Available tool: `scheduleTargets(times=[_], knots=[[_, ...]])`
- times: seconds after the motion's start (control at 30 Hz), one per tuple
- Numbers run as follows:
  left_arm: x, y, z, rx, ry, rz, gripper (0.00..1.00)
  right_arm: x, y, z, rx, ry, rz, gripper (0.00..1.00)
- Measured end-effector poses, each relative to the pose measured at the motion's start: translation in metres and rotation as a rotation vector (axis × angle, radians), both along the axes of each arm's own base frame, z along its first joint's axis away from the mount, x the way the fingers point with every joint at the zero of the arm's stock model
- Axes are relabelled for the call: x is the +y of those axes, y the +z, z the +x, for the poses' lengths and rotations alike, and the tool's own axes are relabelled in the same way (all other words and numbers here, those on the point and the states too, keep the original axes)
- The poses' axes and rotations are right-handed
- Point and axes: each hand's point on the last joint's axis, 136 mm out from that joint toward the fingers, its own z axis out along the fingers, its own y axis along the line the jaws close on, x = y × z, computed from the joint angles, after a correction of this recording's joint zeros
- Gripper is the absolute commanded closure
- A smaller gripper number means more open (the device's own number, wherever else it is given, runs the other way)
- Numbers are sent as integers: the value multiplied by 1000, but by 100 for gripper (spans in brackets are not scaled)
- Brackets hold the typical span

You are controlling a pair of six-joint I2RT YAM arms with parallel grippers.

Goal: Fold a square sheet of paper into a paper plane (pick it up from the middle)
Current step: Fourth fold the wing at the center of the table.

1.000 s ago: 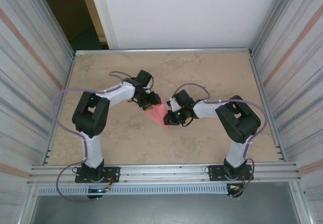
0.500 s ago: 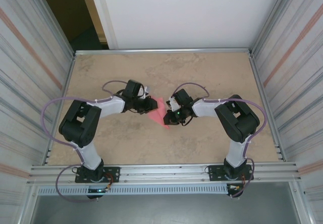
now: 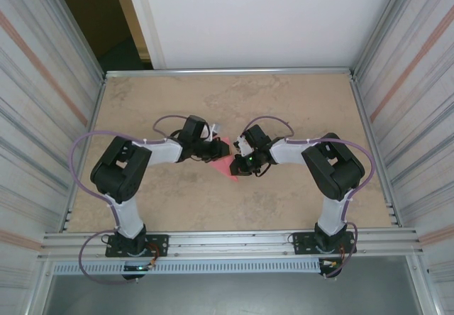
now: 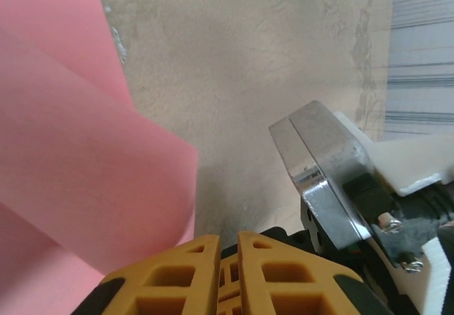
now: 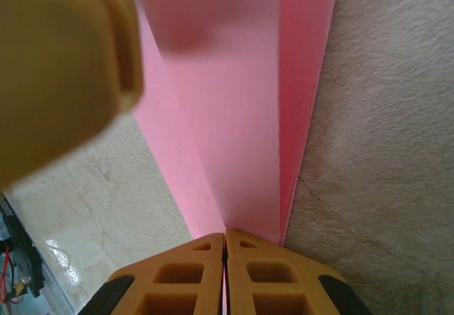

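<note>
The left gripper has come to the folded pink paper at the middle of the table and closed almost fully, though I cannot tell if it pinches it, while the right gripper stays clamped on its crease, so the next fold can probably begin.

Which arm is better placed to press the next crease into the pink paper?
Left, likely. The right pincer is shut on the pink paper, anchoring it; the left pincer is closed beside it, seemingly gripping nothing, so free to press.
</note>
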Motion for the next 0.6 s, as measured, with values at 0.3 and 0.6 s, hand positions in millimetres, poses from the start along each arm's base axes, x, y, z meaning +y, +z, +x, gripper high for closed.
scheduleTargets(times=[0.3, 0.6], knots=[[2, -14, 2, 17, 27, 36, 87, 0, 0, 0, 1, 0, 0, 89], [11, -34, 8, 67, 82, 65, 87, 0, 0, 0, 1, 0, -1, 89]])
